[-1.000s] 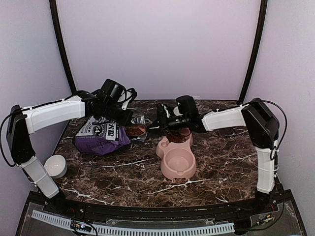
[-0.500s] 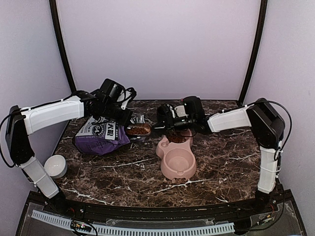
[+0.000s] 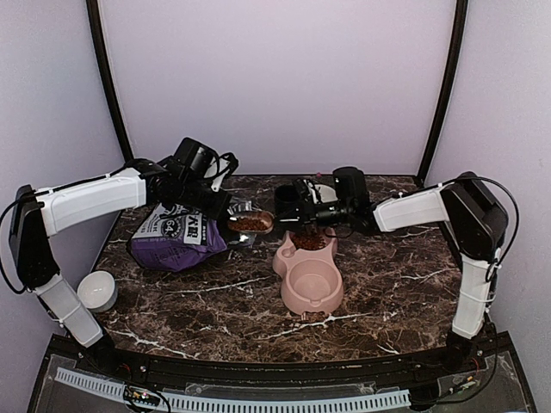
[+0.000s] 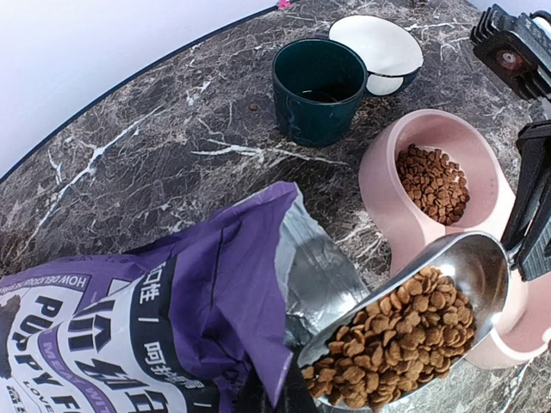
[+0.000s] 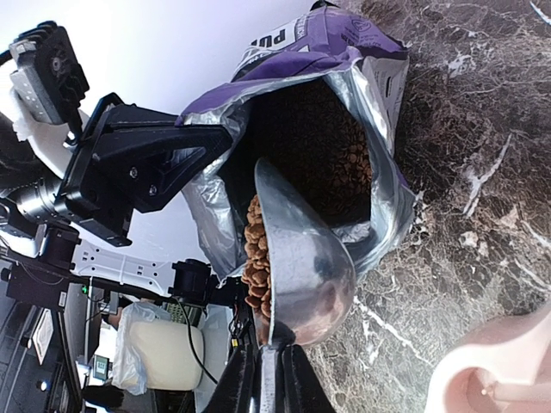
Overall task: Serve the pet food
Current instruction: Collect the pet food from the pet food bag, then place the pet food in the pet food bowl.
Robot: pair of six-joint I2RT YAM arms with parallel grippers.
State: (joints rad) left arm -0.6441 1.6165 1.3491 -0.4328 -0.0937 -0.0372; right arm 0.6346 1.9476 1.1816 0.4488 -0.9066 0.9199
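Observation:
The purple-and-grey bag (image 3: 176, 234) lies open at back left, with my left gripper (image 3: 219, 206) shut on the upper edge of its mouth (image 4: 258, 258). My right gripper (image 5: 267, 379) is shut on the handle of a metal scoop (image 5: 310, 258). The scoop is heaped with pet food (image 4: 405, 335) and hangs just outside the bag's mouth, between the bag and the pink double bowl (image 3: 288, 297). More pet food (image 4: 435, 181) lies in the bowl's back compartment, and the front compartment shows bare pink. Kibble (image 5: 318, 146) also fills the bag.
A dark green cup (image 4: 318, 82) and a white dish (image 4: 379, 43) stand behind the pink bowl near the back edge. A small white bowl (image 3: 99, 290) sits on the table's left side by the left arm. The marble tabletop (image 3: 215, 301) lies in front.
The right gripper has drawn the loaded scoop out of the bag's mouth and to the right, towards the pink bowl. The left gripper and the bag have stayed put.

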